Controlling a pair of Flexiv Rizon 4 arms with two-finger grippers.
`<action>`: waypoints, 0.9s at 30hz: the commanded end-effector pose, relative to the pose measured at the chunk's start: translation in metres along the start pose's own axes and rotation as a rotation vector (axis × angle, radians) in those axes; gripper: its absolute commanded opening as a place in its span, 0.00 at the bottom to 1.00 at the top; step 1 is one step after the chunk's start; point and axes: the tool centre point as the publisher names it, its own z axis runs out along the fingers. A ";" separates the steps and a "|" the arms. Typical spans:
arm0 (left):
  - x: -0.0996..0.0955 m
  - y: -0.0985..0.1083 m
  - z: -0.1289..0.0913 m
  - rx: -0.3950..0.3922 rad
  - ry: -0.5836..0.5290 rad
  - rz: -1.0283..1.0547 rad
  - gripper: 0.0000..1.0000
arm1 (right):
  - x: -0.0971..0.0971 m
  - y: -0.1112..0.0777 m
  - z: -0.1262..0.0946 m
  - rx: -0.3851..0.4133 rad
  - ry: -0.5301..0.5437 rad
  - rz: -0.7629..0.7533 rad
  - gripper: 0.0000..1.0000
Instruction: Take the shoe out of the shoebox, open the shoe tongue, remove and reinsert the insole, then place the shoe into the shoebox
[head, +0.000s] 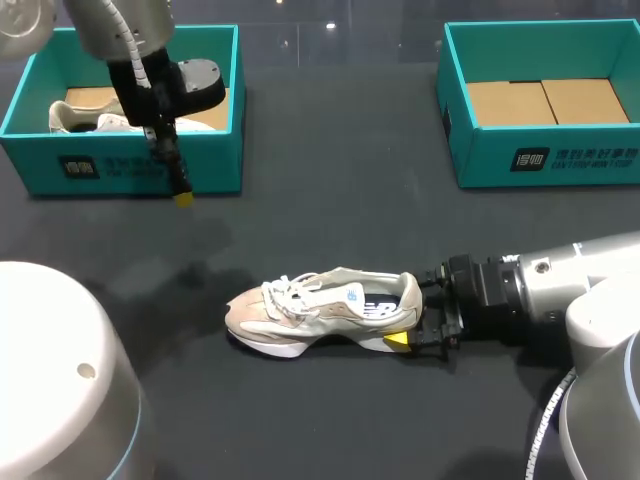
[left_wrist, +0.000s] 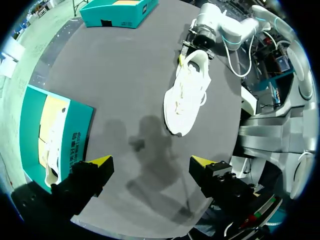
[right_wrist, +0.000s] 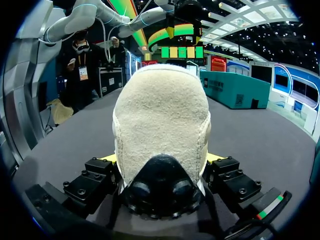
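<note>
The shoe (head: 320, 310) is out of its box and lies on its sole near the middle of the desk (head: 330, 200), toe toward 9 o'clock and heel toward 3 o'clock. The right hand (head: 412, 312) comes in from 3 o'clock and pinches the heel from both sides; its own wrist view shows a finger pressed against each side of the heel cup. The left hand (left_wrist: 151, 162) hangs spread and empty above the desk at about 10 o'clock, just in front of the left box (head: 140, 165), where a second shoe (head: 75, 118) lies. The right box (head: 560, 160), at about 2 o'clock, shows only its cardboard floor. By my reading, the taking-out step is finished and opening the tongue (head: 335, 283) is the step in hand, with the insole work and the return to a box to follow. The next move calls for the left hand to travel toward 5 o'clock, down over the laces (head: 290, 292), and catch the top edge of the tongue. The right hand should keep the heel pinned so the shoe neither slides nor rolls. The laces look loosely threaded, so the tongue may lift only partway.
</note>
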 end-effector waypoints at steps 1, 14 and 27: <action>0.020 -0.009 0.004 0.038 -0.004 -0.059 1.00 | -0.001 -0.001 0.003 0.005 0.000 0.001 0.00; 0.109 -0.060 0.033 -0.082 -0.103 -0.555 1.00 | -0.001 -0.001 0.003 0.005 0.000 0.001 0.00; 0.136 -0.090 0.055 -0.105 -0.125 -0.757 1.00 | -0.001 -0.001 0.003 0.005 0.000 0.001 0.00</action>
